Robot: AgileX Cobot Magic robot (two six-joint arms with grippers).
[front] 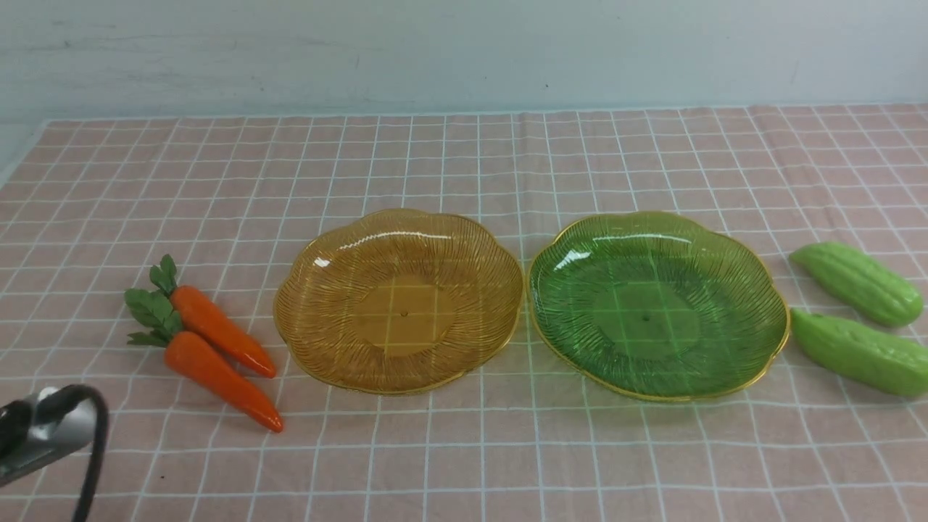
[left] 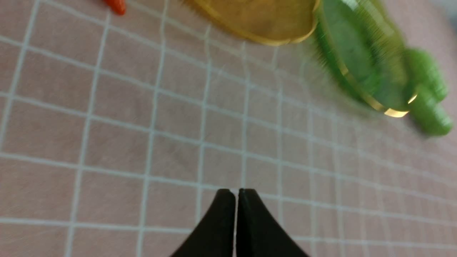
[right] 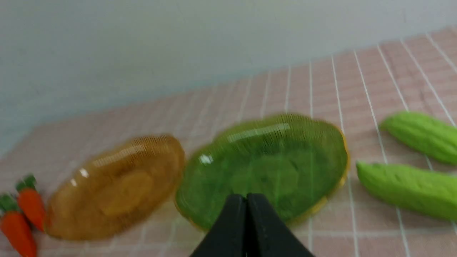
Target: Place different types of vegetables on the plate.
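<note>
Left wrist view: left gripper (left: 236, 191) pinched together, empty, over cloth (left: 117, 117); carrots (front: 217, 330) apart from it, beside left edge of amber plate (front: 399, 246). Right gripper (right: 246, 195) likewise pinched together, empty, near green plate (right: 285, 153); gourds (front: 855, 283) farther out, on cloth just right of that plate.

front: high, looking forward | wrists: low, near cloth (left: 142, 142) | all share green plate (front: 656, 319)

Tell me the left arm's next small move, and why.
Probably open the left hand and reach toward the near carrot. The hand is shut and empty over bare cloth, and that carrot lies loose beside the empty amber plate.
</note>
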